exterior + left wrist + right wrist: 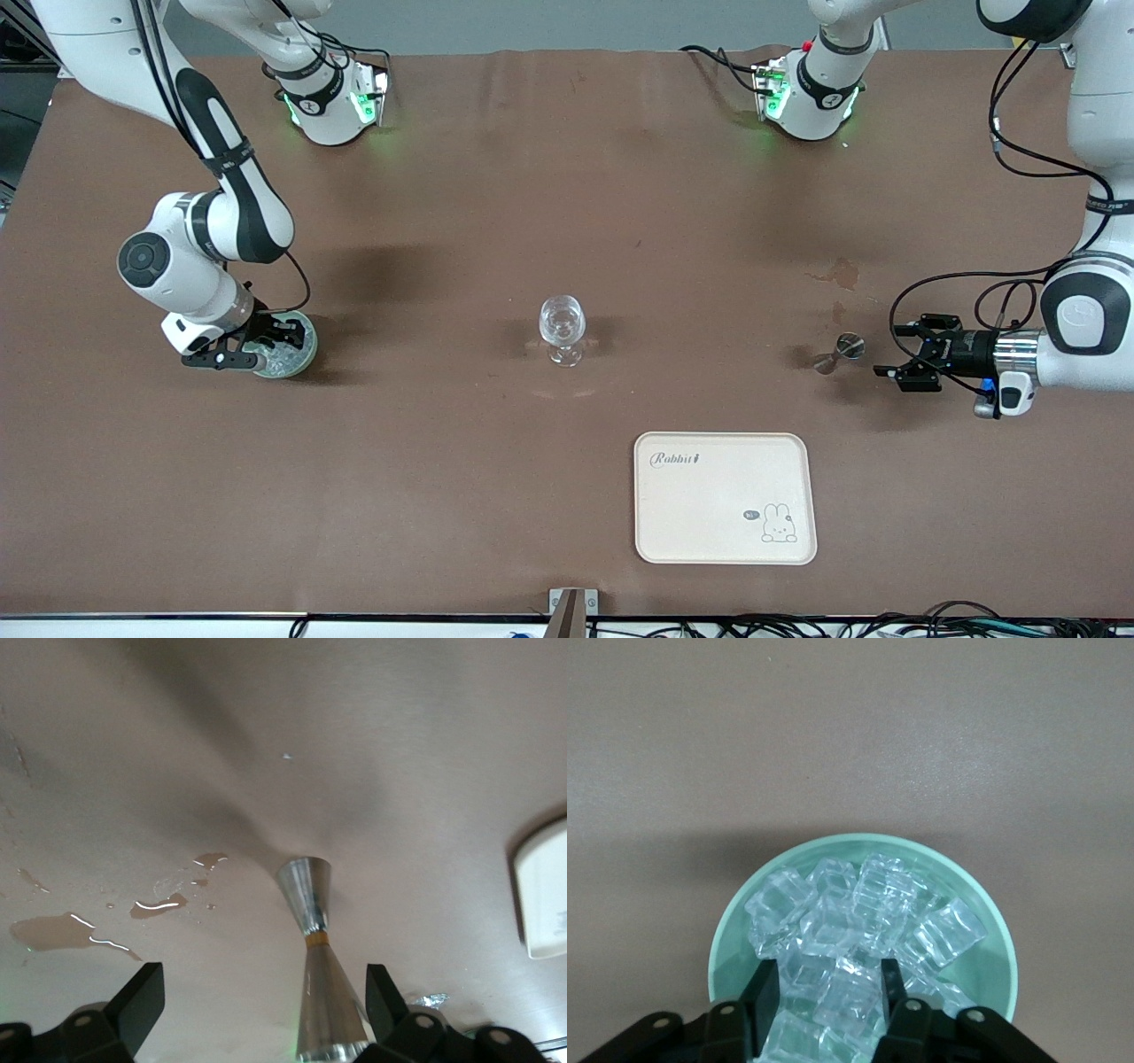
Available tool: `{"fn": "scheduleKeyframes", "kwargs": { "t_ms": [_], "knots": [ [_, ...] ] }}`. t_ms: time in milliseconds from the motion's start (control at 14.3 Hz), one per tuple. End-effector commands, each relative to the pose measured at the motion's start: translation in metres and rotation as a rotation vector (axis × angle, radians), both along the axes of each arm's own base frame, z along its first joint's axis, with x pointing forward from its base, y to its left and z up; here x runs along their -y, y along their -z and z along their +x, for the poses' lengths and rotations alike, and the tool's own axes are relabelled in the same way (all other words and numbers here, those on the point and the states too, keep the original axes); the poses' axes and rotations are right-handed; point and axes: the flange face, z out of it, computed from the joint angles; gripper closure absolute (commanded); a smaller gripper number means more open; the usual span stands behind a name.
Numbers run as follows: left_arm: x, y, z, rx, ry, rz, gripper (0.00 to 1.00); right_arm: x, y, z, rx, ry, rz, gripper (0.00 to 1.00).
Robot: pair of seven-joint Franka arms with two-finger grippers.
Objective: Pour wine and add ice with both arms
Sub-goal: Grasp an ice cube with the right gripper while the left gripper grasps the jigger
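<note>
Nearest your front camera lies a cream rabbit-print tray on the brown table; farther off stands the stemmed glass, mid-table. Your right arm folds down sharply at its end of the table, its right gripper dipped into a pale green bowl, jaws narrowed around a cube of the ice heaped there. Your left arm reaches in slanting down, its left gripper with jaws wide, still short of a steel hourglass jigger, beside spilled puddles.
</note>
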Motion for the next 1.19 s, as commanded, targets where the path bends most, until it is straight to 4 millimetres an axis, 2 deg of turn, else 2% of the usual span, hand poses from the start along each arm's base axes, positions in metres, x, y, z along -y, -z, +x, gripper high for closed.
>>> {"fn": "scheduleKeyframes", "kwargs": {
  "t_ms": [0, 140, 350, 490, 630, 770, 910, 1120],
  "knots": [
    [0.004, 0.012, -0.003, -0.045, -0.058, -0.06, 0.01, 0.003, -0.001, -0.003, 0.008, 0.02, 0.005, 0.66],
    [0.005, 0.028, -0.006, -0.097, -0.156, -0.123, 0.07, 0.003, 0.0, -0.003, 0.005, 0.019, 0.004, 0.78],
    [0.013, 0.046, -0.007, -0.172, -0.233, -0.152, 0.08, 0.003, -0.001, -0.003, 0.003, 0.025, 0.006, 0.89],
    [0.014, 0.063, -0.01, -0.199, -0.271, -0.19, 0.14, 0.003, -0.003, -0.001, 0.005, 0.031, 0.006, 0.92],
    [0.009, 0.071, -0.013, -0.21, -0.305, -0.22, 0.2, 0.002, -0.005, 0.0, 0.008, 0.043, 0.007, 0.97],
    [0.009, 0.072, -0.013, -0.212, -0.313, -0.228, 0.27, 0.001, -0.009, 0.003, -0.008, 0.048, 0.009, 1.0],
    [0.01, 0.076, -0.014, -0.219, -0.319, -0.237, 0.33, 0.0, -0.021, 0.01, -0.044, 0.054, 0.018, 1.0],
    [0.012, 0.079, -0.014, -0.224, -0.338, -0.257, 0.35, -0.002, -0.031, 0.014, -0.066, 0.061, 0.03, 1.0]
  ]
}}
